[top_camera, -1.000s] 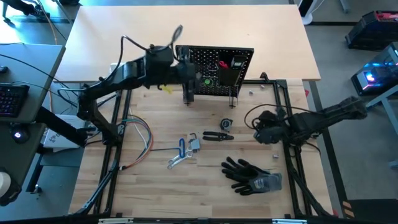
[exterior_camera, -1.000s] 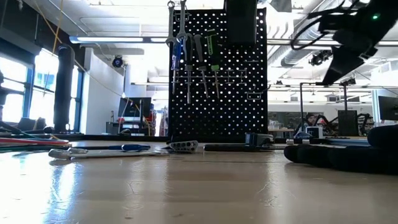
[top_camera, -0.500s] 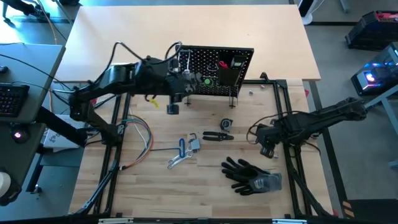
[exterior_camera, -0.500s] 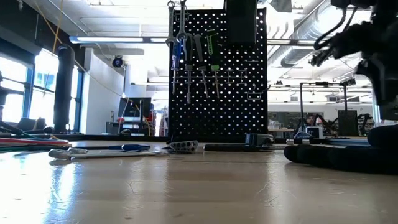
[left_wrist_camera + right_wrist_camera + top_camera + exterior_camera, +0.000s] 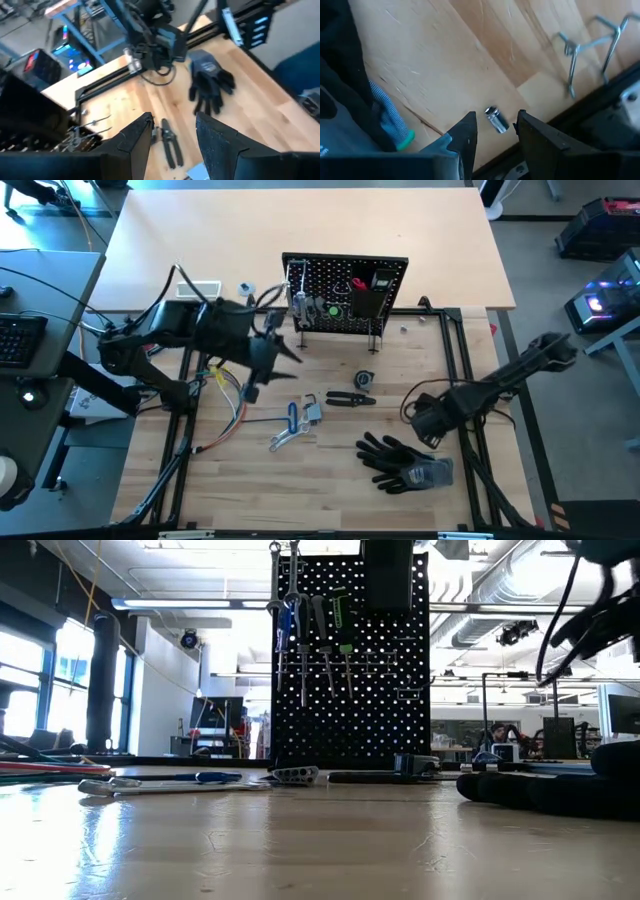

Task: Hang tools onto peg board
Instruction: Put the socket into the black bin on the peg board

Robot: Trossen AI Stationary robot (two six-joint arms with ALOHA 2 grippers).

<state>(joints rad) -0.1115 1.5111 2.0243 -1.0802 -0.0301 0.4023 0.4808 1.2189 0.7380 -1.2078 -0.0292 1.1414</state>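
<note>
The black peg board (image 5: pixel 345 292) stands upright at the table's far side, with wrenches (image 5: pixel 285 585) and drivers (image 5: pixel 325 625) hanging on its front. On the table lie black pliers (image 5: pixel 350 398), a blue-handled driver (image 5: pixel 292 417) and a silver wrench (image 5: pixel 283 440). My left gripper (image 5: pixel 283 355) hovers open, left of and nearer than the board, pointing toward the pliers (image 5: pixel 169 145). My right gripper (image 5: pixel 428 425) is open and points down near the table's right rail, above a small silver socket (image 5: pixel 496 119).
Black gloves (image 5: pixel 405 462) lie near the front right, beside my right gripper. A bundle of coloured wires (image 5: pixel 225 405) lies at the left. Wire hooks (image 5: pixel 585 45) lie near the right frame rail (image 5: pixel 468 380). Bare wood shows in the near middle.
My left gripper has drawn back from the peg board toward the table's left and near side, tipping more level. My right gripper has sunk, moved toward the near edge and tipped to point straight down. No tool has moved.
</note>
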